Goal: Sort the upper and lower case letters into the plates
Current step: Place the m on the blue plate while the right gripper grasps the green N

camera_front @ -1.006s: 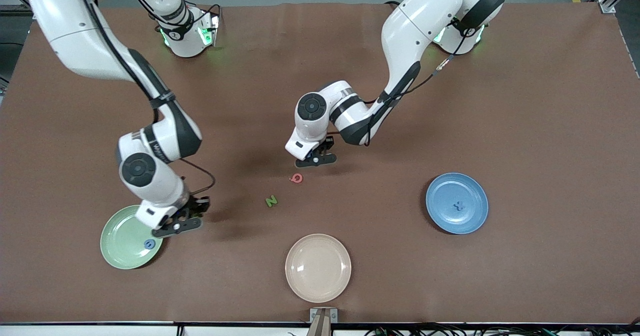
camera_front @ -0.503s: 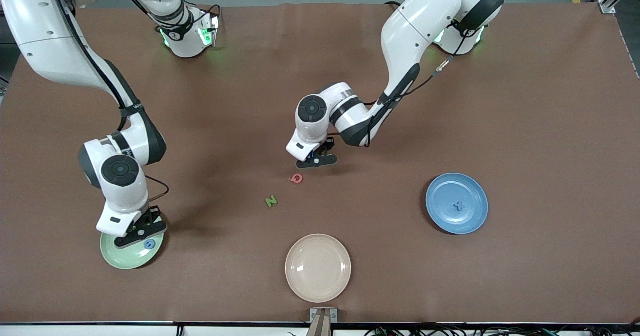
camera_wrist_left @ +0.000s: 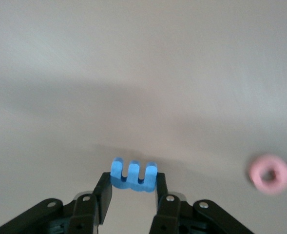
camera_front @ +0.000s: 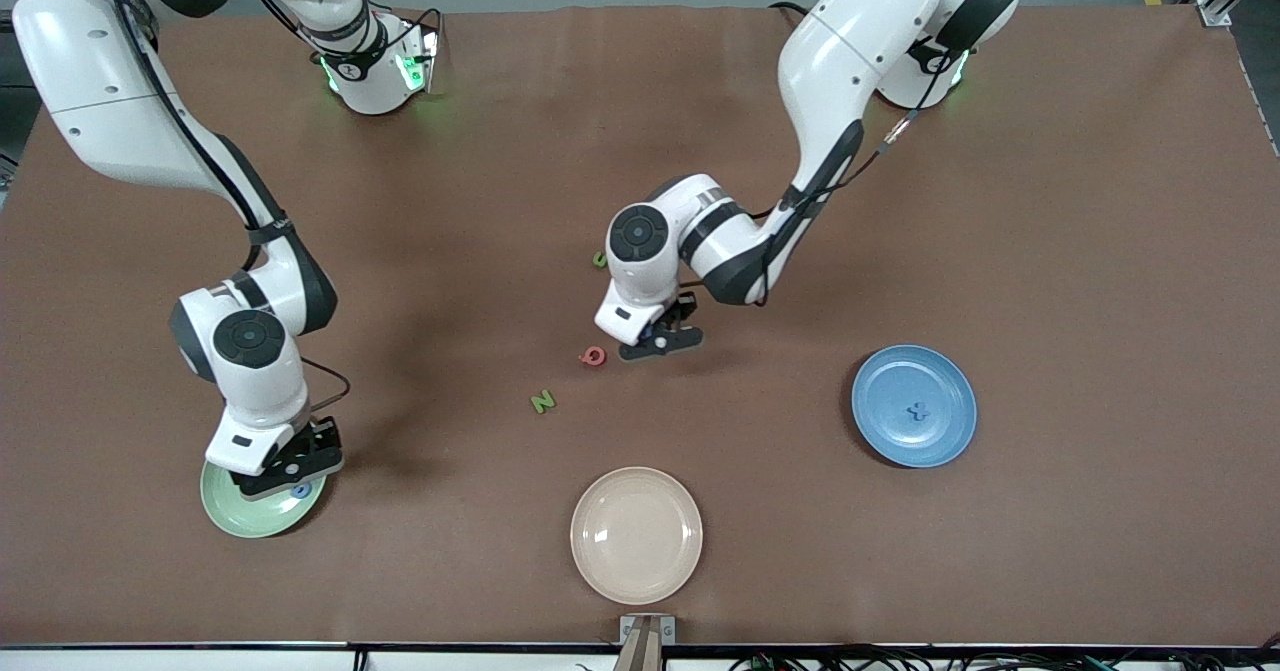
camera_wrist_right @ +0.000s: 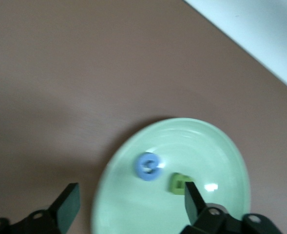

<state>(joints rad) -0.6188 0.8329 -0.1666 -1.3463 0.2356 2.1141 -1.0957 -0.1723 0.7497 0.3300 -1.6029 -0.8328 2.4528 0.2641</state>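
Letters are scattered over the brown table (camera_front: 1050, 201), and one blue letter (camera_wrist_left: 133, 175) is pinched between the fingers of the left gripper (camera_wrist_left: 133, 192), held up over the middle of the table. Just beside that gripper, the pink letter (camera_front: 593, 355) is seen lying flat on the table, a ring shape in the left wrist view (camera_wrist_left: 270, 174). A green N (camera_front: 542, 401) lies near it, closer to the front edge. Another small green letter (camera_front: 600, 260) is glimpsed farther from the front edge, partly hidden by the left arm.

Toward the right arm's end, near the front edge, the mint plate (camera_front: 225, 511) is found, with the right gripper (camera_front: 290, 463) hanging over its rim. That gripper's fingers are spread wide in the right wrist view (camera_wrist_right: 128, 202), with nothing between them. In the mint plate (camera_wrist_right: 221, 146) a blue round letter (camera_wrist_right: 148, 166) and a green letter (camera_wrist_right: 180, 183) are seen lying just beside each other.

Toward the left arm's end, the blue plate (camera_front: 880, 431) is set, with a dark blue x (camera_front: 917, 411) resting at its centre. A beige plate (camera_front: 636, 534) sits at the middle of the front edge.
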